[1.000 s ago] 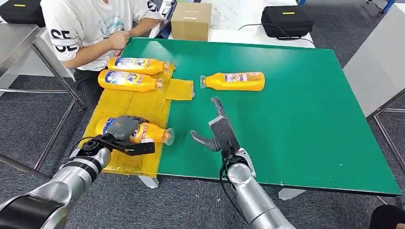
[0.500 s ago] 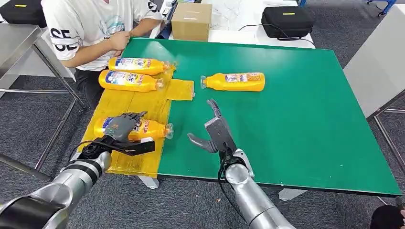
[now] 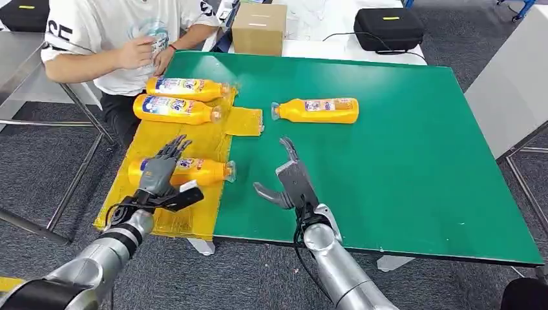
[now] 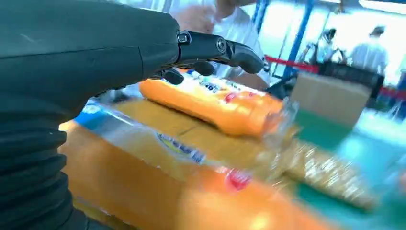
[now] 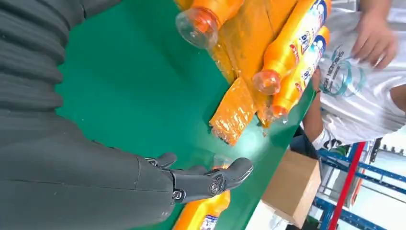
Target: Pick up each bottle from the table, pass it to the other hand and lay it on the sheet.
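Head view: yellow sheet (image 3: 169,139) spread over the left part of the green table (image 3: 400,161), one flap (image 3: 244,121) reaching onto the green. Three orange bottles on the sheet: far bottle (image 3: 186,88) and middle bottle (image 3: 174,109) side by side at the sheet's far end, near bottle (image 3: 187,171) lying across its near part, cap just past the sheet's right edge. Left robot hand (image 3: 160,174) over the label end of the near bottle, fingers spread and raised, grasping nothing. Fourth bottle (image 3: 318,110) on bare green, well right of the sheet, on its side. Right robot hand (image 3: 289,181) high above the green just right of the sheet, released, fingers apart. Person (image 3: 123,39) seated beyond the sheet's far end; cardboard box (image 3: 258,28) and black case (image 3: 388,28) past the table's far edge.

Left wrist view: left robot hand (image 4: 95,52) splayed above the blurred near bottle (image 4: 158,163) on the sheet (image 4: 191,139); middle bottle (image 4: 215,103) beyond.

Right wrist view: right robot hand (image 5: 143,177) empty over the green table (image 5: 139,96), fourth bottle (image 5: 201,213) beneath its fingertips (image 5: 239,168), not touching; sheet's flap (image 5: 232,112) close by.
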